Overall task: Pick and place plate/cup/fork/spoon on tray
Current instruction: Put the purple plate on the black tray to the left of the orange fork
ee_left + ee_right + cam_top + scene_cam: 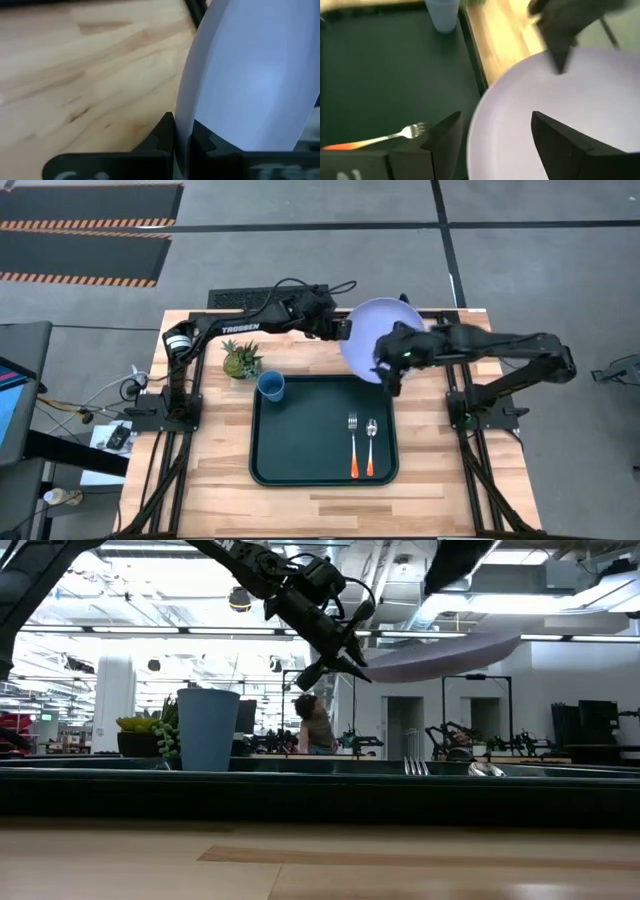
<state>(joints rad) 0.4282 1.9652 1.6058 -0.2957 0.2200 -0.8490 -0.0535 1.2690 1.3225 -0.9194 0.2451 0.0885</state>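
Observation:
The lavender-blue plate (385,330) is lifted above the table, just beyond the tray's far right corner, and shows tilted in the low view (440,652). My left gripper (345,328) is shut on the plate's left rim. My right gripper (495,117) is open at the plate's near rim (388,372), one finger on each side of the rim; I cannot tell whether it touches. On the dark green tray (300,470), the blue cup (271,385) stands in the far left corner. The fork (353,445) and spoon (371,445) lie side by side on the right. My left gripper pinches the plate's rim (181,131) between its two fingers, at the plate's left edge. The fingers come slanting down from the table's left. The plate is clear of the table and tray and tilted, its right side higher (490,640).
A small green potted plant (241,360) stands on the wood left of the tray's far corner. Bare wood lies to the left, right and near sides of the tray. A person shows far off in the room behind (318,725).

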